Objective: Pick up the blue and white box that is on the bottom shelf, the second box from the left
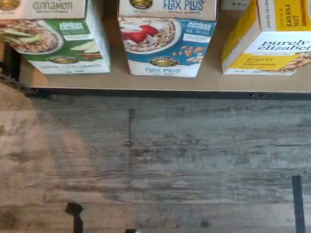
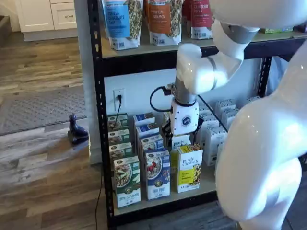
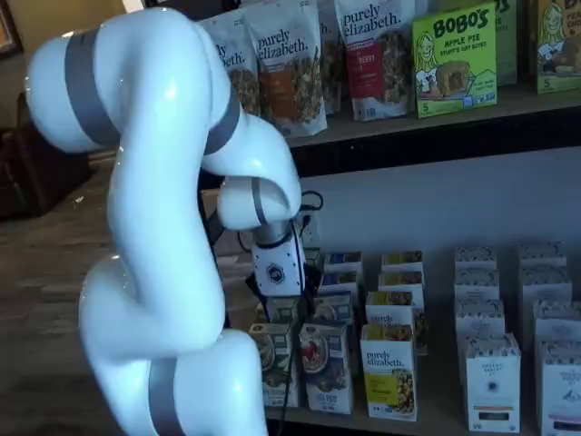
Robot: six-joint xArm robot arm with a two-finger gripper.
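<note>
The blue and white box (image 1: 165, 46) stands at the front of the bottom shelf (image 1: 194, 83), between a green-and-white box (image 1: 60, 43) and a yellow-and-white box (image 1: 269, 41). It shows in both shelf views (image 2: 157, 175) (image 3: 327, 366), with like boxes in a row behind it. My gripper (image 2: 175, 135) hangs over the floor in front of the shelf, higher than the box tops and touching none. Its white body also shows in a shelf view (image 3: 277, 265). The fingers are mostly hidden, but they are open. They hold nothing that I can see.
A black perforated upright (image 2: 98, 96) stands left of the boxes. The upper deck (image 2: 158, 48) carries granola bags close above my arm. Several white boxes (image 3: 495, 381) fill the shelf's right part. A black beam (image 1: 170, 92) edges the shelf, with wood floor (image 1: 155, 160) in front.
</note>
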